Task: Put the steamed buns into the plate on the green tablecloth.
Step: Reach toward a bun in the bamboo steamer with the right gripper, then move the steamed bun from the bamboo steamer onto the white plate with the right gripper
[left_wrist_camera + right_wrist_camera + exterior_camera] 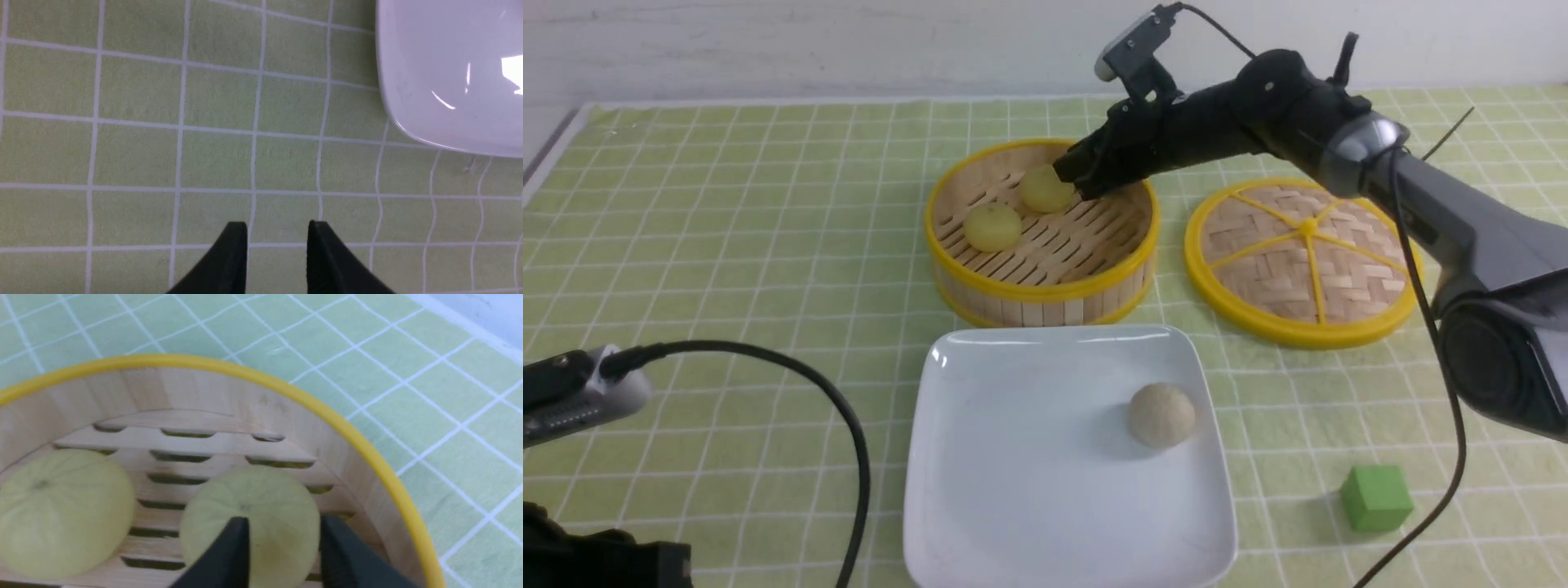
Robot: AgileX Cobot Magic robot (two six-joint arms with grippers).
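Note:
Two pale yellow steamed buns lie in the bamboo steamer basket. A greyish bun rests on the white square plate on the green tablecloth. My right gripper reaches into the basket at the farther yellow bun. In the right wrist view its fingers stand apart over that bun: one finger lies across the bun's top, the other at its edge, so the right gripper is open. My left gripper hangs open over bare cloth beside the plate's corner.
The woven lid with its yellow rim lies right of the basket. A green cube sits on the cloth at the front right. The other yellow bun lies close beside the right gripper. A black cable loops at the front left.

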